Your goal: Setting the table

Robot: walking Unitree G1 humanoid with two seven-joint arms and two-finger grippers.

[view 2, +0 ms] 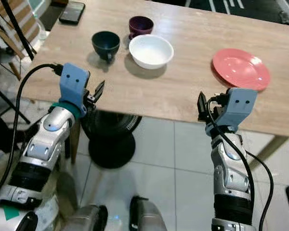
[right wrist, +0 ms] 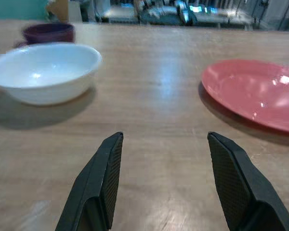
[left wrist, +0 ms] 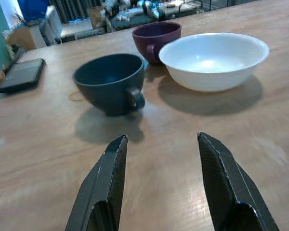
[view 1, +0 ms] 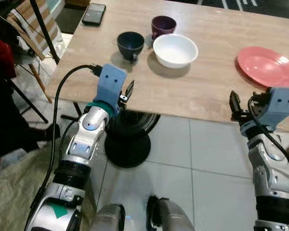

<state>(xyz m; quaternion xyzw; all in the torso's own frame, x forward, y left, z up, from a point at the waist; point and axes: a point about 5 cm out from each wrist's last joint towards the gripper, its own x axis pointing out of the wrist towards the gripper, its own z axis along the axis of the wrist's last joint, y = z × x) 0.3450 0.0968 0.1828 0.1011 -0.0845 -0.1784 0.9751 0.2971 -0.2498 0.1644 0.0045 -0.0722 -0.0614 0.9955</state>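
Nearest, the two silver arms reach up to the near edge of the wooden table (view 1: 212, 91). The left gripper (left wrist: 159, 185) and right gripper (right wrist: 164, 180) both hover just above the bare tabletop, fingers spread wide, holding nothing. On the table sit one pink plate (view 1: 267, 66) at the right, one white bowl (view 1: 175, 50), two cups, dark teal (view 1: 130, 45) and purple (view 1: 163, 25), and one phone (view 1: 94, 13).

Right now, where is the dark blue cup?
The dark blue cup stands on the wooden table, towards the robot's left, just left of the white bowl and near the purple cup.
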